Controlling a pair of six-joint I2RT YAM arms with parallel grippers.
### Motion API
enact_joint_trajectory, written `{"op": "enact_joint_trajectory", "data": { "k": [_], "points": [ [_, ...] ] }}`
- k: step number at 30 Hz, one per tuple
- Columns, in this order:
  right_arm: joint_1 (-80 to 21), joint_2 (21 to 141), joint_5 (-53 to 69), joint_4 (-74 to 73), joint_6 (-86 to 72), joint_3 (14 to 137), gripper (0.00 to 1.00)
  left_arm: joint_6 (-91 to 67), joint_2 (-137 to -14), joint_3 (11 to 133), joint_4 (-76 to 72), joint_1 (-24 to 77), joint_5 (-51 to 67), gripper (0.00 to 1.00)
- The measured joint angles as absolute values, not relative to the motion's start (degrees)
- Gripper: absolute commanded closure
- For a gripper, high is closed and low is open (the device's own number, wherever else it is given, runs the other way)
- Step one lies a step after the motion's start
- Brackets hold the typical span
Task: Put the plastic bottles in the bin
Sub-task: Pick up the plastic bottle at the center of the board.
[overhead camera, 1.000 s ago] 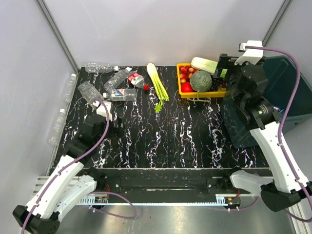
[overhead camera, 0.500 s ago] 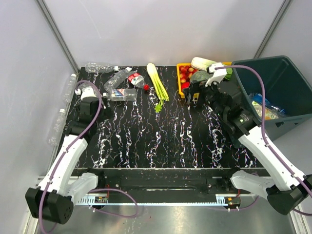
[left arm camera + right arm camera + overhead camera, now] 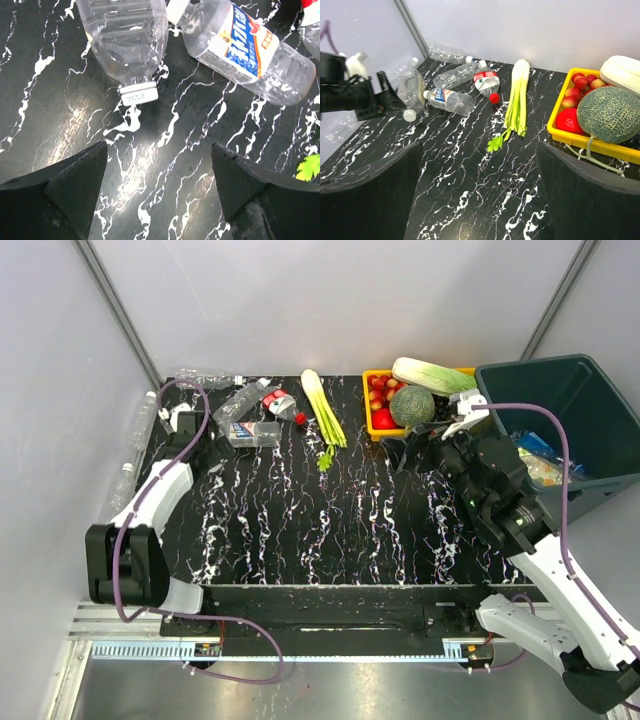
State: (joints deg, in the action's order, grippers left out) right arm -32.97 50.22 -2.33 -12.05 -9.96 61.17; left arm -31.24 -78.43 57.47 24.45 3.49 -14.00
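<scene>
Several plastic bottles (image 3: 243,400) lay clustered at ten o'clock, the bin (image 3: 560,373) at two. Left gripper (image 3: 159,150) gaped wide and empty, nearest bottle (image 3: 125,30) just ahead at twelve. Light, slick, crushable, I judged: pinch mid-body. Right gripper (image 3: 477,150) spread wide, empty too.

Left arm (image 3: 158,498) and right arm (image 3: 565,585) have white shell links and black joint housings. Purple cables (image 3: 520,406) loop along both. End effector fingers (image 3: 70,187) are matte black, wedge-shaped, blunt-tipped.
</scene>
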Motion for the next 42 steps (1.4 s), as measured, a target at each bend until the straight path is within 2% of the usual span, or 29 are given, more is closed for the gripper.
{"op": "enact_joint_trajectory", "data": {
  "k": [8, 16, 28, 39, 42],
  "points": [
    [-33.01, 45.63, -1.43, -9.72, -10.13, 59.33, 0.01, -32.08, -89.27, 60.29, 22.48, 1.91, -13.91, 0.20],
    [-33.01, 45.91, 1.21, -9.19, -10.15, 58.87, 0.01, -32.16, -91.11, 60.29, 19.20, -0.05, -13.63, 0.26],
    [-33.01, 45.91, 2.55, -8.16, -10.15, 58.83, 0.01, -32.58, -98.30, 60.86, 16.34, -2.15, -11.97, 0.28],
    [-33.01, 45.06, 2.55, -7.64, -10.13, 58.04, 0.00, -32.86, -101.01, 61.54, 14.33, -2.15, -11.70, 0.40],
    [-33.01, 45.06, 2.55, -7.55, -10.13, 58.04, 0.01, -32.88, -101.01, 61.54, 13.76, -2.17, -11.62, 0.48]
  ]
}}
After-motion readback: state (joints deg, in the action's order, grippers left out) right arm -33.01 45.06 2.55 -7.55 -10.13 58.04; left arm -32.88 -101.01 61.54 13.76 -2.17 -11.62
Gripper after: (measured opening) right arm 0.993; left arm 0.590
